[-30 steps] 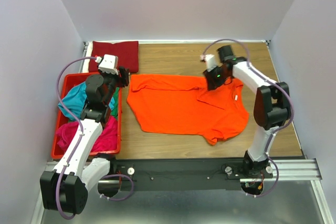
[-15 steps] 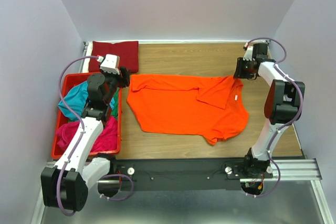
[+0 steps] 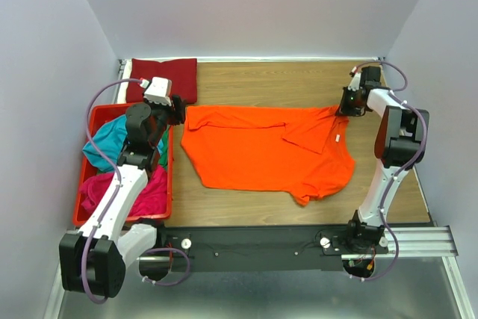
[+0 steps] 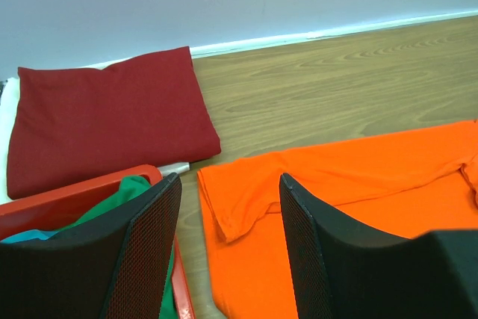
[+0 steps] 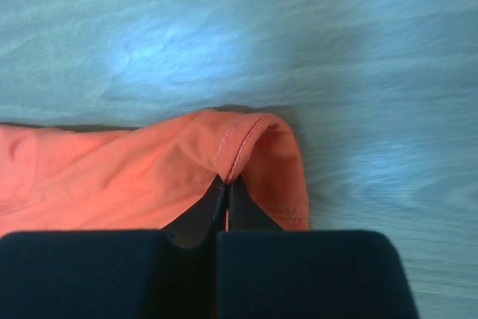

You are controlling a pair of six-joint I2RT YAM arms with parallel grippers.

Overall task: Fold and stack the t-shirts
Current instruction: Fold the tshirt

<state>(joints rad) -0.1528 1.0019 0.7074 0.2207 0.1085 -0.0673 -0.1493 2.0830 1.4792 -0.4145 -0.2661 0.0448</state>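
Top external view: orange t-shirt point(image 3: 261, 151) lies spread at the centre of the wooden table point(image 3: 284, 80), with a flap doubled over toward its 2 o'clock corner. At that corner sits the right gripper point(image 3: 345, 102). In the right wrist view its fingers point(image 5: 202, 218) are pressed together on the hemmed edge, and the cloth is bunched in a small fold at the tips. Left gripper point(image 3: 175, 110) hangs at the shirt's 10 o'clock side, jaws apart, nothing between them, over the far corner of the red crate point(image 3: 171, 184). Crate sits at the table's 9 o'clock edge and holds teal t-shirt point(image 3: 104, 140), magenta t-shirt point(image 3: 149, 192) and green t-shirt point(image 3: 160, 151), all heaped. Dark red t-shirt point(image 3: 163, 78) lies folded at the table's 11 o'clock corner.
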